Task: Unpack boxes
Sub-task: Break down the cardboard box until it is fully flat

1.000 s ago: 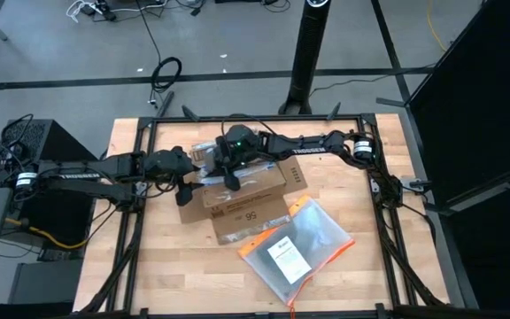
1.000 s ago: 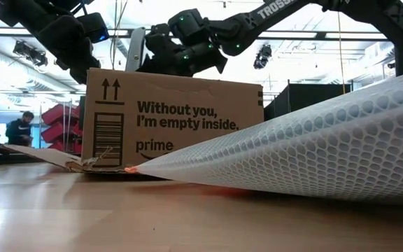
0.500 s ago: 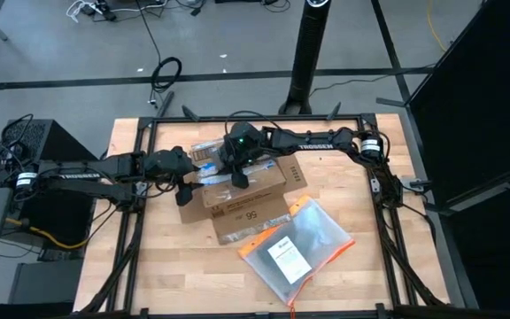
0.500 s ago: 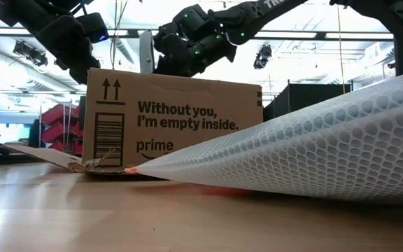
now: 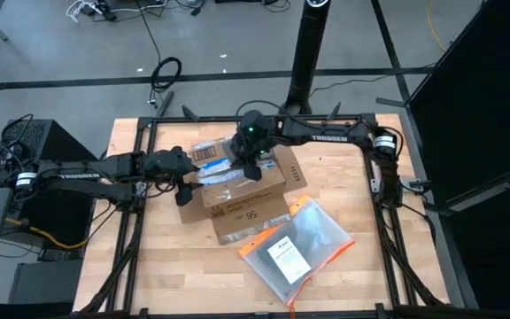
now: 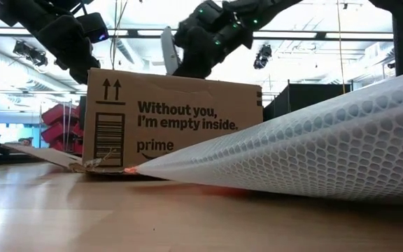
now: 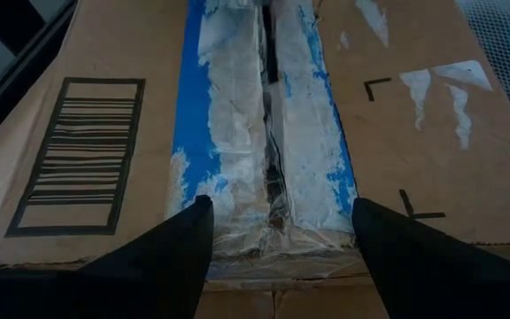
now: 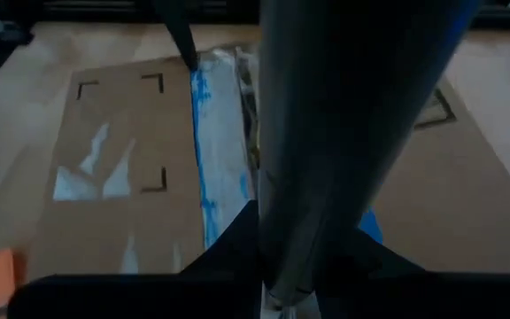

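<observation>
- High view: box (image 5: 242, 190) sits mid-table (image 5: 149, 266), "56" face toward the front edge, taped top facing up; clear pouch (image 5: 295, 248) with orange edge lies just beside its front right corner.
- High view: left gripper (image 5: 187, 183) at the box's left end; right gripper (image 5: 253, 168) over the box top, arm reaching in from the back right.
- Low view only: box side print "Without you, I'm empty inside." plus arrows and barcode (image 6: 109, 138); bubble-textured pouch (image 6: 313, 150) fills the right foreground; a flap (image 6: 44, 155) lies flat on the table at the box's left.
- Low view: right gripper (image 6: 187, 59) above the box's top edge with a pale flat item (image 6: 168, 50) standing up from it; what it is, cannot tell.
- Left wrist view: fingers (image 7: 162, 261) spread, straddling the blue-and-white taped seam (image 7: 268, 151); their tips rest on the box top.
- Right wrist view: a grey flat item (image 8: 343, 115) held between the nearly closed fingers (image 8: 237, 244) blocks most of the frame; box seam (image 8: 215, 159) below.
</observation>
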Robot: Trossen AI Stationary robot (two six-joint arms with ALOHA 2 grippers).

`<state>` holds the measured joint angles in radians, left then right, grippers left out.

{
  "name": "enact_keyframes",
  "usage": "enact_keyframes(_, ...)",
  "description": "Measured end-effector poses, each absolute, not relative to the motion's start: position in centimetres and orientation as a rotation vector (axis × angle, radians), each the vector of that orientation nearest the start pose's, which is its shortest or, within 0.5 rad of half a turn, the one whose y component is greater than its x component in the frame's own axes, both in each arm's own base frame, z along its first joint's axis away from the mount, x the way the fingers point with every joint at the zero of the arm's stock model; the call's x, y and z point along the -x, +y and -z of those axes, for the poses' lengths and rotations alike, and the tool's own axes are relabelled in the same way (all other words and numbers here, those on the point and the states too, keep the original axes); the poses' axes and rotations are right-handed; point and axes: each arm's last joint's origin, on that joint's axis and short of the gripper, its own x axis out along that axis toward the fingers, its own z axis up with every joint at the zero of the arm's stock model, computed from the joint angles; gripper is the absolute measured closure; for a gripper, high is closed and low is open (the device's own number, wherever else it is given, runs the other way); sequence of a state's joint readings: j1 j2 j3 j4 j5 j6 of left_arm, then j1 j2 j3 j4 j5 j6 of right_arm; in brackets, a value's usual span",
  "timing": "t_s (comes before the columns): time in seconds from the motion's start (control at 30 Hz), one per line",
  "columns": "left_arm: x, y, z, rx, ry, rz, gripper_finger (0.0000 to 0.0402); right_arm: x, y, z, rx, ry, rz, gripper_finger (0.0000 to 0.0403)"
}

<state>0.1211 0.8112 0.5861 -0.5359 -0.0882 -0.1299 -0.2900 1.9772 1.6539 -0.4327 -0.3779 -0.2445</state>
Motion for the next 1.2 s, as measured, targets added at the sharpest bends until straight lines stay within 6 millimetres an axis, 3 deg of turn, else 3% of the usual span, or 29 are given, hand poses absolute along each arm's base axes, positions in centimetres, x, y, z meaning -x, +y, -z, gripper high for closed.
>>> enact_keyframes(0.1, -15.9, 2.2, -23.2, 0.135, 0.745, -0.251, 0.0147, -41.5, -12.2, -25.2, -0.04, 0.718, -0.176, 0.0362)
enact_keyframes(0.57, -15.9, 2.2, -23.2, 0.128, 0.751, -0.242, 0.0147, -35.8, -15.0, -25.3, -0.016, 0.671, -0.239, 0.0362)
enact_keyframes(0.9, -15.9, 2.2, -23.2, 0.125, 0.753, -0.237, 0.0149, -33.2, -17.7, -26.1, 0.005, 0.635, -0.294, 0.0362)
enact_keyframes(1.07, -15.9, 2.2, -23.2, 0.133, 0.749, -0.246, 0.0149, -32.2, -18.3, -25.9, -0.025, 0.677, -0.302, 0.0362)
enact_keyframes(1.2, -15.9, 2.2, -23.2, 0.147, 0.744, -0.256, 0.015, -31.7, -18.0, -27.0, -0.024, 0.652, -0.296, 0.0362)
